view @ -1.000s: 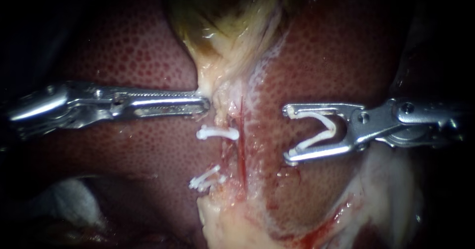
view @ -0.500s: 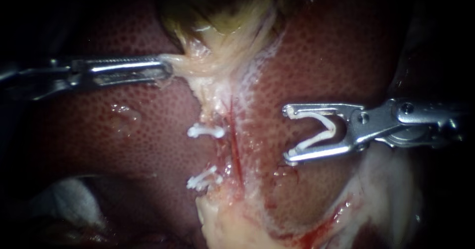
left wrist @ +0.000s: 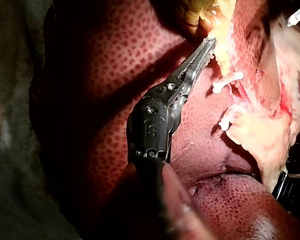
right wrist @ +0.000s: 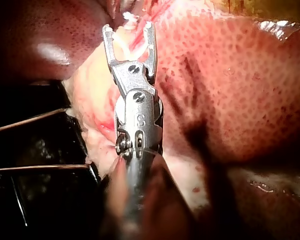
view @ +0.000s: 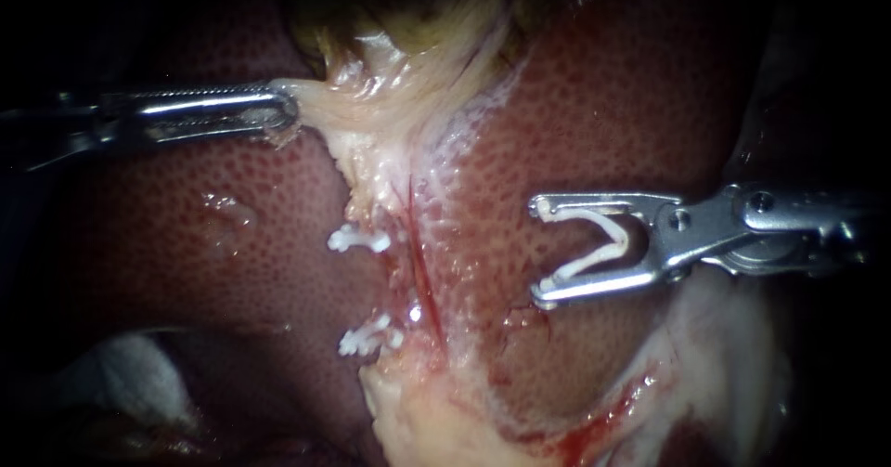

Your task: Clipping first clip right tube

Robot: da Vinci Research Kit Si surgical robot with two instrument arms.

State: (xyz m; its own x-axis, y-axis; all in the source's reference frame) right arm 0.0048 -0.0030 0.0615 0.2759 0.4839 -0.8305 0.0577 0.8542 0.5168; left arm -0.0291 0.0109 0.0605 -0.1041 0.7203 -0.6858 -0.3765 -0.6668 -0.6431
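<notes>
My left instrument [view: 283,116] comes in from the left, jaws shut on the pale tissue [view: 371,119] below the yellow-green gallbladder [view: 408,21], stretching it leftward; the left wrist view shows the same grip [left wrist: 208,46]. Two white clips [view: 357,239] [view: 368,337] sit on the left side of the pale strand. Just right of them runs a thin red tube [view: 419,277], bare of clips. My right instrument [view: 536,249] hovers to its right, jaws wide apart with an open white clip [view: 599,244] seated along both. In the right wrist view those jaws [right wrist: 129,31] point at the strand.
Dark red speckled liver [view: 232,244] lies on both sides of the strand. Pale fatty tissue [view: 418,421] with some blood lies at the bottom. A whitish patch [view: 121,374] shows at the lower left.
My left instrument has moved up and to the left with the pale tissue in its jaws, dragging the strand, both clips and the red tube leftward. My right instrument has stayed put.
</notes>
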